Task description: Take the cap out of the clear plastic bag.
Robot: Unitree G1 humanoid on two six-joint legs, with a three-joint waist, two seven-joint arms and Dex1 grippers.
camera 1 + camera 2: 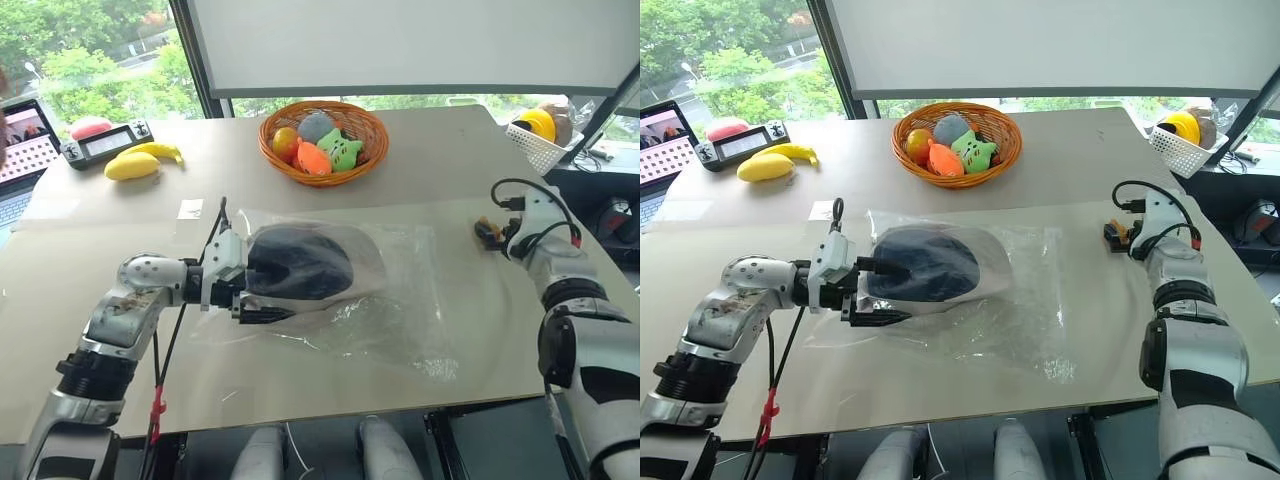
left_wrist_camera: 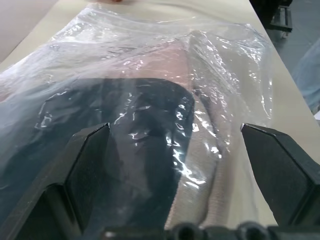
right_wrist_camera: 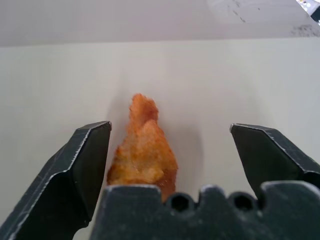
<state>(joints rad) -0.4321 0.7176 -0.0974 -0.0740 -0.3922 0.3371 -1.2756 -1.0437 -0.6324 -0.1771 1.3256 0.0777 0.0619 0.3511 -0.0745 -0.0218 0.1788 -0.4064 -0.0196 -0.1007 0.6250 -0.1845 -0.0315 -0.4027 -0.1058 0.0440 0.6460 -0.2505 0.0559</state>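
The cap (image 1: 300, 262), dark crown with a cream edge, lies inside the clear plastic bag (image 1: 405, 305) in the middle of the table. My left gripper (image 1: 252, 293) is at the bag's left end, open, its two fingers (image 2: 90, 165) standing wide over the near edge of the bagged cap (image 2: 145, 150). The crinkled plastic (image 2: 225, 65) covers the cap's edge between them. My right gripper (image 1: 1110, 236) is far off at the table's right side, open. A small orange-brown crumbly piece (image 3: 142, 150) lies on the table between its fingers (image 3: 85, 170).
A wicker basket (image 1: 270, 150) with several plush toys stands behind the bag. At the back left lie a yellow banana-like toy (image 1: 140, 162), a controller (image 1: 105, 142) and a laptop (image 1: 18, 160). A white basket (image 1: 540, 145) sits at the back right corner.
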